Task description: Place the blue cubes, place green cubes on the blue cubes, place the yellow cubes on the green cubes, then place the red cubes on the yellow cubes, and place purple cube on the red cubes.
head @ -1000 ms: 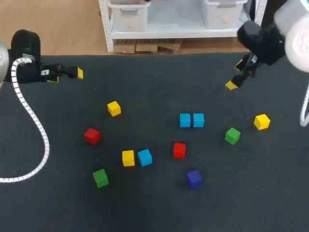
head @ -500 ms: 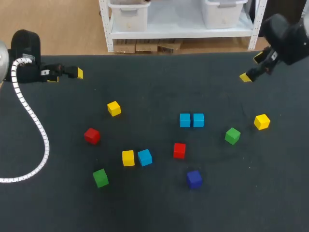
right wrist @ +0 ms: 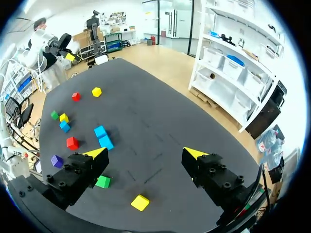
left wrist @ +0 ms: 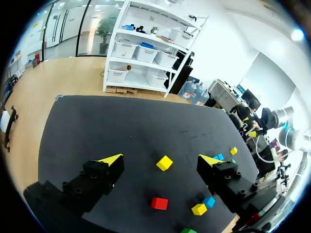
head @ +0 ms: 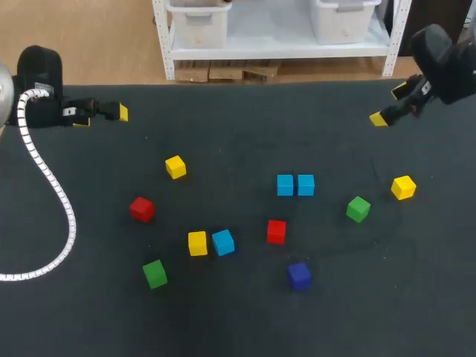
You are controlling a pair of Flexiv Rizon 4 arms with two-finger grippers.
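Two blue cubes (head: 285, 185) paired, not quite touching, at middle of table (head: 245, 126); none held.
Left gripper (head: 102, 116) and right gripper (head: 390, 105) both spread wide, empty, at far corners, well apart from them.

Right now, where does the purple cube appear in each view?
Head view: purple cube, low, right of centre, below a red cube.
Left wrist view: not in it.
Right wrist view: purple cube beside the right gripper's finger, near that red cube.
Shared landmark: closely spaced blue cube pair.
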